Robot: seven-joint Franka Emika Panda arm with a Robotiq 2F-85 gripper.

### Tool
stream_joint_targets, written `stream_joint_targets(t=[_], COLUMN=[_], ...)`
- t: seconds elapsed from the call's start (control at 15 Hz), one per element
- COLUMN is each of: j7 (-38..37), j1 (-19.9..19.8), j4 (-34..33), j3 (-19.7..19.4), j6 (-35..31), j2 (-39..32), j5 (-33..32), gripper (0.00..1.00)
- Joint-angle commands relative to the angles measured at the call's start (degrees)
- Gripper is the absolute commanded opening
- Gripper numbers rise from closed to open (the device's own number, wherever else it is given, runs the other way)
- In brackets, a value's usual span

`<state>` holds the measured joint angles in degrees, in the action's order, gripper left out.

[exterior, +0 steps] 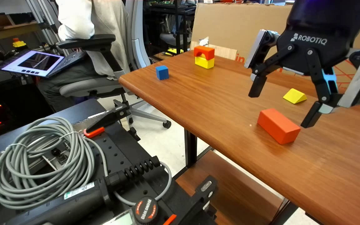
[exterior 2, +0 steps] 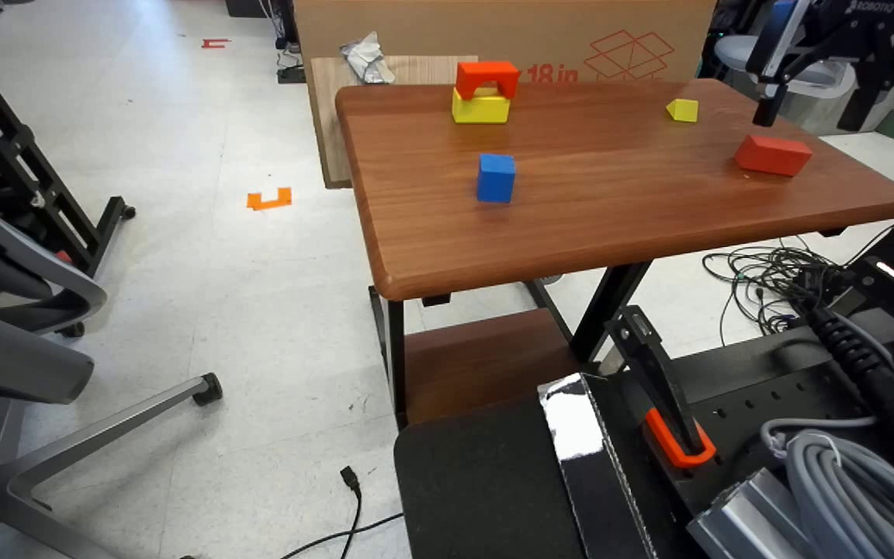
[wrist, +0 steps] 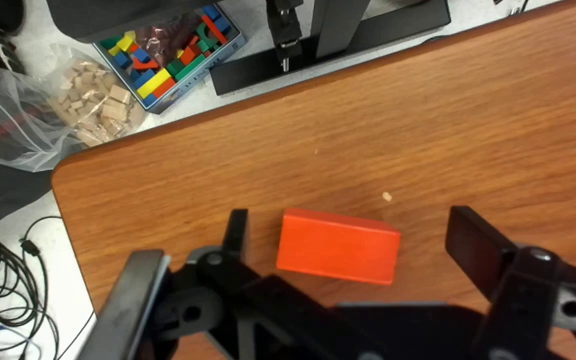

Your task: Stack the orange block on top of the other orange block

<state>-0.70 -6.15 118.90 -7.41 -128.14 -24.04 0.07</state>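
hanging above the wooden table (exterior 2: 649, 210), the gripper (exterior: 282, 105) has its two fingertips spread wide apart. below it the orange block (wrist: 338, 247) lies flat on the tabletop; in the wrist view it shows between the fingertips, with bare wood on both sides. in an exterior view it sits toward the right end of the table, with a yellow wedge (exterior 2: 683, 111) near it, farther back and to the left. at the far left of the table, well apart from it, the other orange block (exterior 2: 486, 70), shaped like an arch, rests on a yellow block (exterior 2: 480, 111). a blue cube (exterior 2: 496, 178) stands on the near side of that pair. brown cardboard (exterior 2: 431, 31) stands behind the far edge. in an exterior view a person (exterior: 109, 23) sits in a chair (exterior: 139, 43) at the far left, and a coil of gray cable (exterior: 84, 159) lies at the near left. in the wrist view a box of colored blocks (wrist: 195, 79) and a clear bag of wooden blocks (wrist: 18, 115) show at the far left.
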Motion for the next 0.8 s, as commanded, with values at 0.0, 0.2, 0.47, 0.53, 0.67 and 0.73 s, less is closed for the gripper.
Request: stream_joint_targets(t=[0.0,0.2,0.47,0.53,0.67,0.73], j7=[-2.60,-3.01,-3.14,-3.45,-3.85,-4.17], j1=[0.49,0.58,0.72,0.98,1.37,1.61], j4=[-0.42,-0.15,0.18,0.14,0.39,0.58], j3=[-0.75,-0.76,-0.83,-1.04,-1.22,-1.29], j6=[-4.34,-7.37,-10.19,-10.72,-11.60,-12.07], j2=[-1.88,-2.58,-3.37,-3.76,-4.14,-4.29], j5=[-3.05,-4.82,-6.00,-6.61,-7.78,-8.18], gripper=[1.00,1.00,1.00,1.00,1.00,1.00])
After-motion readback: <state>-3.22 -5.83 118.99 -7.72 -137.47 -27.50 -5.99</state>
